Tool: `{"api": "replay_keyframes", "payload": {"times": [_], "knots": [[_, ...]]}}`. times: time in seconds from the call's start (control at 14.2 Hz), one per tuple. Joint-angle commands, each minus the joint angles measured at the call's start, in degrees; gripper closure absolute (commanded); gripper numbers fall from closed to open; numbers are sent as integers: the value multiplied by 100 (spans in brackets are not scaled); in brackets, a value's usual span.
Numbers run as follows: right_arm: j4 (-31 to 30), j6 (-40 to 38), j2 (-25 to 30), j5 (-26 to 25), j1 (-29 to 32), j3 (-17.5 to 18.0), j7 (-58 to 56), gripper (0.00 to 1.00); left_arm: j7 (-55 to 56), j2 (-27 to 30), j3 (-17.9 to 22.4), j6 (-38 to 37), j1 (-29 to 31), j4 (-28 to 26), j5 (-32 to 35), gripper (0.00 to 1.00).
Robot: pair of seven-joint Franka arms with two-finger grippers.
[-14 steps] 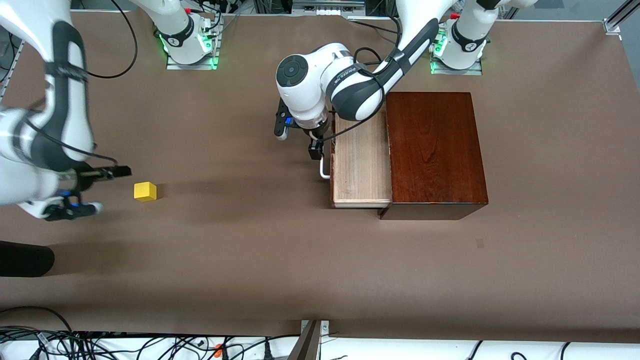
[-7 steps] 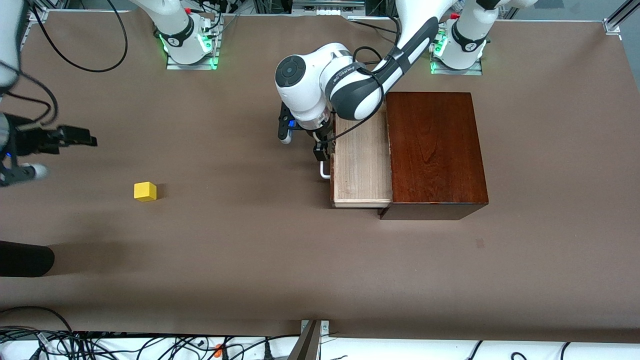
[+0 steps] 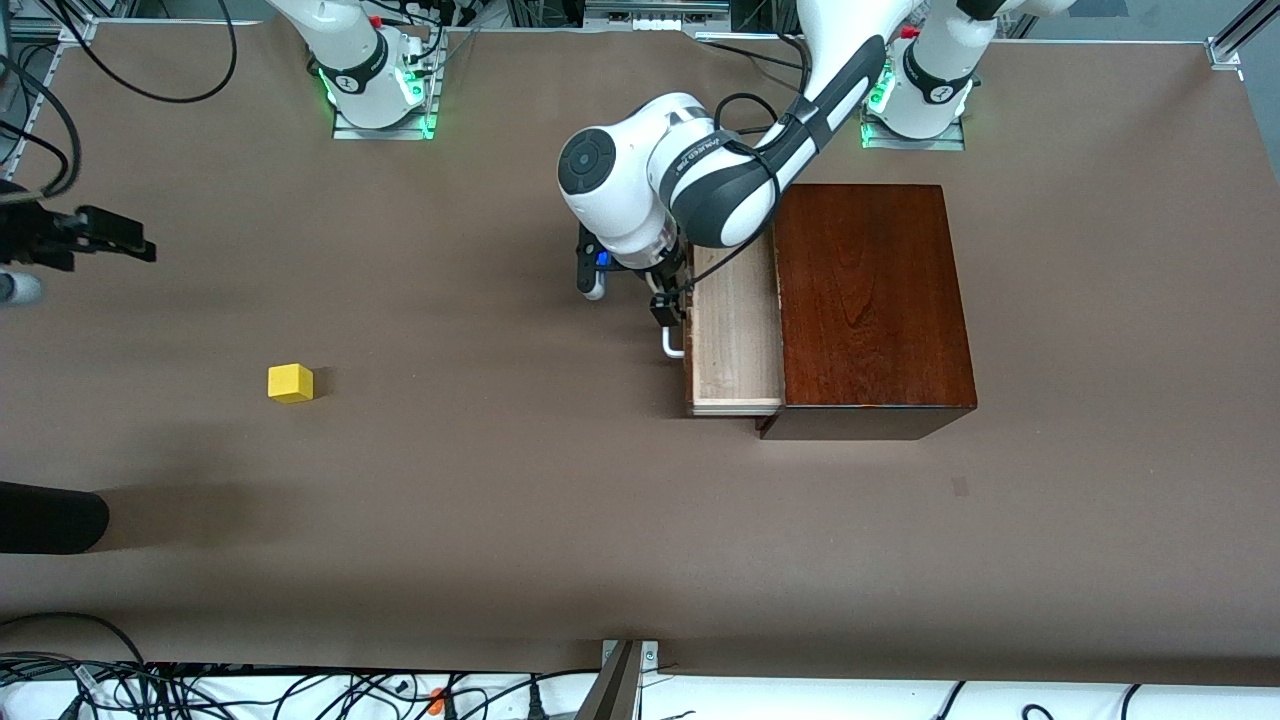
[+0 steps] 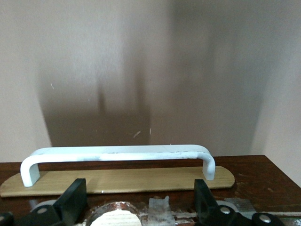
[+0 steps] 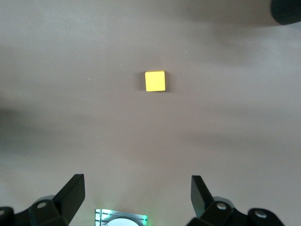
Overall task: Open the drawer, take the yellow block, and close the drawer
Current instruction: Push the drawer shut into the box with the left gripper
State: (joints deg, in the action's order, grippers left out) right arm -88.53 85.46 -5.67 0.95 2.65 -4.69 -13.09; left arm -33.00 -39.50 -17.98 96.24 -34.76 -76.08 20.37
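Observation:
The drawer [image 3: 735, 335] stands partly out of the dark mahogany box [image 3: 870, 300], its pale tray showing. My left gripper [image 3: 665, 303] is at the drawer's front, just above the white handle [image 3: 675, 345]. In the left wrist view that handle [image 4: 117, 153] lies past my open left gripper [image 4: 139, 190], which grips nothing. The yellow block [image 3: 290, 383] sits alone on the table toward the right arm's end. My right gripper [image 3: 118, 240] hangs open in the air at that end; the right wrist view has the yellow block [image 5: 155, 81] well clear of my right gripper [image 5: 138, 186].
A dark rounded object [image 3: 50, 518] lies at the table's edge near the front camera, at the right arm's end. Cables [image 3: 200, 685] run along the front edge. The arm bases [image 3: 383, 95] stand along the back.
The drawer has slid further into the box, with my left gripper moving along at its front. My right gripper has drawn up and away from the yellow block.

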Motion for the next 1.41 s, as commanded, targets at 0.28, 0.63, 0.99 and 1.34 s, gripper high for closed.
{"api": "replay_keyframes", "payload": {"times": [0.28, 0.63, 0.99, 1.34], "knots": [[-402, 101, 585, -112, 289, 240, 428, 0, -75, 100, 172, -632, 311, -21, 257, 0], [-385, 120, 612, -112, 86, 231, 1081, 0, -146, 258, 172, -817, 601, -223, 257, 0], [-332, 93, 585, -130, 78, 284, 1090, 0, -154, 249, 172, -1046, 900, -232, 257, 0], [-332, 102, 550, -103, 78, 284, 1098, 0, 143, 241, 94, -949, 769, -101, 134, 0]]}}
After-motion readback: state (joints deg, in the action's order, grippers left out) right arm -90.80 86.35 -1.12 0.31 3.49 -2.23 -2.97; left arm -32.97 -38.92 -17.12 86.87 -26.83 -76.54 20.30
